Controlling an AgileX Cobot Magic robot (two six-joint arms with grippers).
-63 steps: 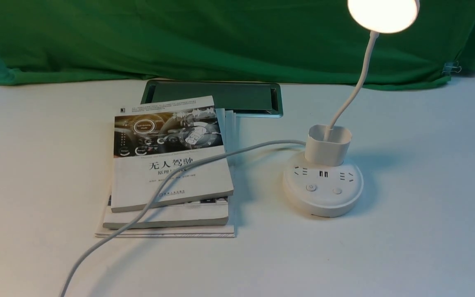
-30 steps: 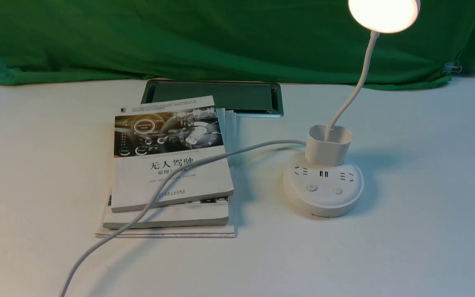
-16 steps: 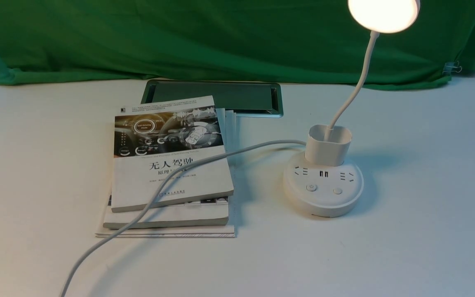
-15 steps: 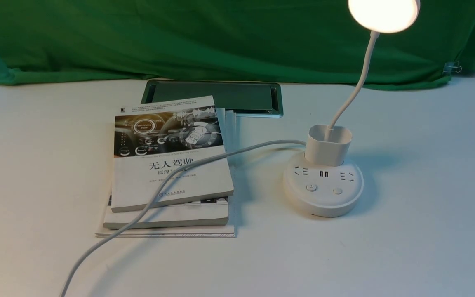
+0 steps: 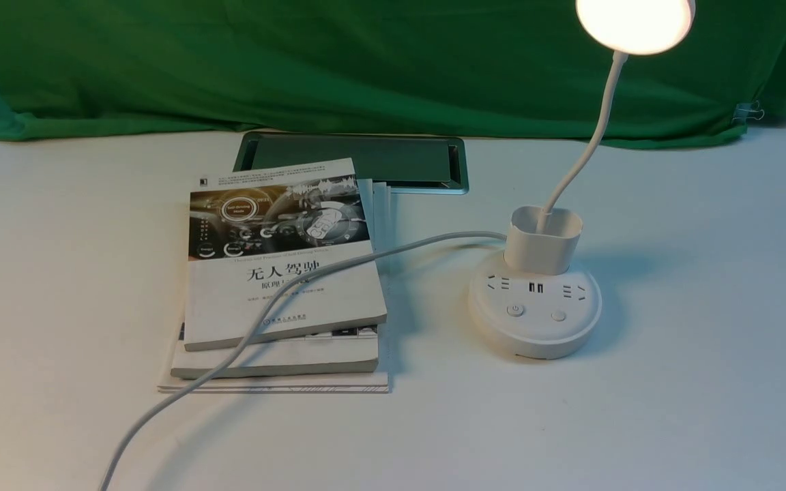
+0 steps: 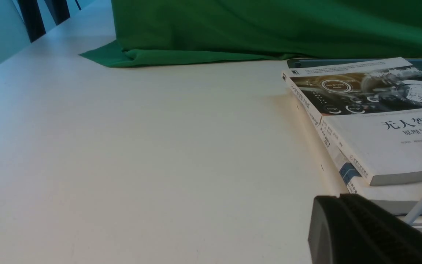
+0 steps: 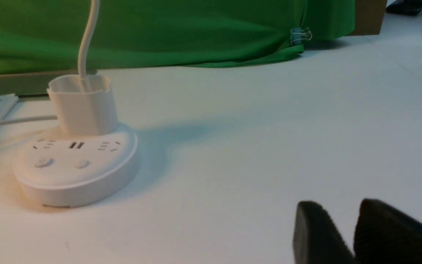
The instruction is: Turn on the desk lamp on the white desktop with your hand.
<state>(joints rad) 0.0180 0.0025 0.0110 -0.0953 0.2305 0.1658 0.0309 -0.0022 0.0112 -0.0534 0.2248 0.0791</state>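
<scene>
And the white desk lamp [image 5: 543,273] is glowing: its round disc head, up at the top edge of the front view, shines a warm, bright yellow-white. A thin bendy white neck curves down from the head into a cup-shaped white holder, and that holder sits at the back of a round white puck base. On the base's top face there are sockets in a row and, nearer the camera, two small round buttons side by side. The lamp stands on the broad white table [image 5: 693,382], right of centre, just beside a stack of white-covered paperback books [image 5: 282,286] with a dark dashboard photo on the top cover. A pale grey power cord [image 5: 338,262] leaves the lamp's base on its left, drapes over the top book and runs off the near edge. Behind the books lies a rectangular silver-framed dark hatch [image 5: 393,158], with a green cloth backdrop [image 5: 311,61] hanging beyond it.

Now the tools. The right black tool [image 7: 355,234] shows in its own wrist view with its two fingers parted by a narrow gap, holding nothing, low over bare table, well apart from the lamp. Of the left black tool [image 6: 365,231] only one dark ribbed mass shows near the books; I cannot tell how it stands, open or closed.
</scene>
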